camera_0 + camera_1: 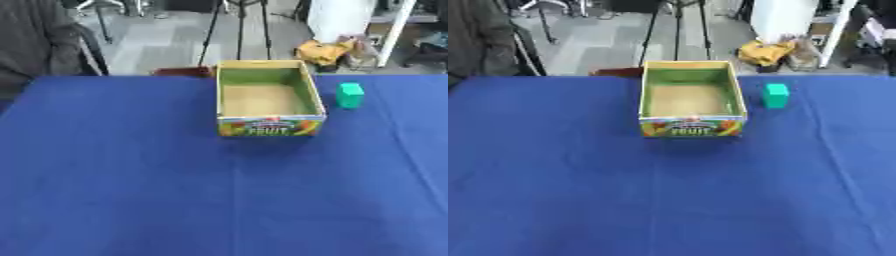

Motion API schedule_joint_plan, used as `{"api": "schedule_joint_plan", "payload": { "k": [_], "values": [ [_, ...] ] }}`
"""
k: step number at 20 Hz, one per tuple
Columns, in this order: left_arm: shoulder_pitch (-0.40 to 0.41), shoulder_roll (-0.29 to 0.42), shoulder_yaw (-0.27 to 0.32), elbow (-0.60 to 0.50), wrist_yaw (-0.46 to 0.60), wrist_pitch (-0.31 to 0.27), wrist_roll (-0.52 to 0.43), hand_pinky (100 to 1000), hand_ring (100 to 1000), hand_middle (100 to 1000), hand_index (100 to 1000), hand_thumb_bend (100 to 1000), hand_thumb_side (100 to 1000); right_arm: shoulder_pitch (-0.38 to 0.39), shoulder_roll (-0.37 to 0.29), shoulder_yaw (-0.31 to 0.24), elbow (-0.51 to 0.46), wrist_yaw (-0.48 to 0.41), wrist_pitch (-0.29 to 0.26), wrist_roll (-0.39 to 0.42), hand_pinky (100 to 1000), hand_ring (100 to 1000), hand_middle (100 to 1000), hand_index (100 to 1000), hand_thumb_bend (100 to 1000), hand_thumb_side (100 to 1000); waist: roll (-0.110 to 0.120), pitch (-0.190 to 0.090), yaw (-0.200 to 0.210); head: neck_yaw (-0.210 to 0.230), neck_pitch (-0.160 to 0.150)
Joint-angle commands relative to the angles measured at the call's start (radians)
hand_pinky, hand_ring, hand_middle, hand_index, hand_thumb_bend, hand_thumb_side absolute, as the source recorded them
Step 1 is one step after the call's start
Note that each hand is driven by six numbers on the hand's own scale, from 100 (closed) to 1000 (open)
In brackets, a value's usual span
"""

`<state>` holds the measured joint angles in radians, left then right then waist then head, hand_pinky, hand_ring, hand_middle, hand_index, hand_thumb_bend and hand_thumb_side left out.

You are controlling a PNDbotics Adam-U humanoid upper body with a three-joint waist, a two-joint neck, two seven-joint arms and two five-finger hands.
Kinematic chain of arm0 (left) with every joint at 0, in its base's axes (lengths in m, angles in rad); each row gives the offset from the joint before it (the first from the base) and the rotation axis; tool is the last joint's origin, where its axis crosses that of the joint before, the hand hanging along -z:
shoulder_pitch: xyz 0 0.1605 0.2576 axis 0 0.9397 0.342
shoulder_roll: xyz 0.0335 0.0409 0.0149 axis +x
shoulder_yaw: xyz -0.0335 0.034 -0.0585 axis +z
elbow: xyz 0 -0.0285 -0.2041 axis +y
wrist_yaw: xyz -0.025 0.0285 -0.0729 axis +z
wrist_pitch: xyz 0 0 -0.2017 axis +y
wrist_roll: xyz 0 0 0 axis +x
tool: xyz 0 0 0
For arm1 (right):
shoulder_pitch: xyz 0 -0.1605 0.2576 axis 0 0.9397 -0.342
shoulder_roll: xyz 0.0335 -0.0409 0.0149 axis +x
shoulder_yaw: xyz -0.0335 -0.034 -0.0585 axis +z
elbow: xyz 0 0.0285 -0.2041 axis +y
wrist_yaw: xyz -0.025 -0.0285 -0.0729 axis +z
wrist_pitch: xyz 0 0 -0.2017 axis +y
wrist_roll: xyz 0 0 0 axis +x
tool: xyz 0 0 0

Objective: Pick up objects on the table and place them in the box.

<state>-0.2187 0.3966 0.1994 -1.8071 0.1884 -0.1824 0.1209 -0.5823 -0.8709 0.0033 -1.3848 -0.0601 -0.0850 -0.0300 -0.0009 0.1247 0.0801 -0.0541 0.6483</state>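
Block (350,95) in green stands upright just right of the empty box (268,119), favouring the right arm, though neither hand shows, so finger state is unknowable.

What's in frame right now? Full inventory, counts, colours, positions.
fruit box: 1, cardboard with green inner walls, brown floor and a colourful fruit print on the front; open top, nothing visible inside; far centre of the table.
green block: 1, teal green; standing on the cloth just right of the box, apart from it.
tablecloth: 1, blue; covers the whole table.
tripod: 1, dark legs; on the floor behind the box.
yellow bundle: 1, yellow; on the floor behind the table, right of the tripod.
person: 1, dark grey sleeve; far left edge, touching nothing.
robot hands: none in view.
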Motion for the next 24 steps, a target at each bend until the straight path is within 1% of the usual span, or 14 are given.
{"api": "schedule_joint_plan", "payload": {
  "k": [1,6,10,14,18,22,24],
  "values": [
    [-0.010,0.029,-0.006,-0.013,0.006,0.000,-0.013,651,675,657,804,805,851,-0.051,-0.050,0.004,0.077,0.041,-0.007,0.043,592,701,746,842,423,453,-0.002,-0.017,0.005,-0.009,-0.005],
    [-0.010,0.034,-0.015,-0.010,0.010,0.002,-0.027,651,675,657,804,803,852,-0.120,-0.026,0.015,0.218,0.140,-0.010,0.086,592,702,742,839,416,423,-0.010,-0.020,0.018,-0.015,-0.005],
    [-0.013,0.039,-0.024,-0.009,0.012,0.004,-0.040,651,674,656,805,802,853,-0.177,0.001,0.019,0.339,0.235,-0.013,0.112,597,707,740,837,410,385,-0.018,-0.019,0.032,-0.032,-0.013],
    [-0.020,0.043,-0.034,-0.010,0.015,0.005,-0.053,651,673,655,805,801,854,-0.234,0.022,0.019,0.436,0.369,-0.015,0.137,604,716,738,833,403,374,-0.026,-0.016,0.050,-0.049,-0.023],
    [-0.027,0.043,-0.041,-0.012,0.016,0.007,-0.064,651,672,654,806,800,855,-0.286,0.041,0.012,0.526,0.514,-0.013,0.155,625,746,746,832,375,333,-0.032,-0.008,0.072,-0.063,-0.036],
    [-0.033,0.043,-0.046,-0.015,0.018,0.007,-0.073,651,670,653,807,800,856,-0.317,0.045,-0.003,0.592,0.625,-0.007,0.171,651,780,760,835,315,197,-0.040,0.003,0.095,-0.081,-0.053],
    [-0.037,0.043,-0.046,-0.018,0.019,0.007,-0.076,651,670,652,808,800,857,-0.326,0.042,-0.007,0.612,0.676,-0.004,0.186,666,798,773,839,296,159,-0.044,0.008,0.109,-0.092,-0.060]
  ]
}}
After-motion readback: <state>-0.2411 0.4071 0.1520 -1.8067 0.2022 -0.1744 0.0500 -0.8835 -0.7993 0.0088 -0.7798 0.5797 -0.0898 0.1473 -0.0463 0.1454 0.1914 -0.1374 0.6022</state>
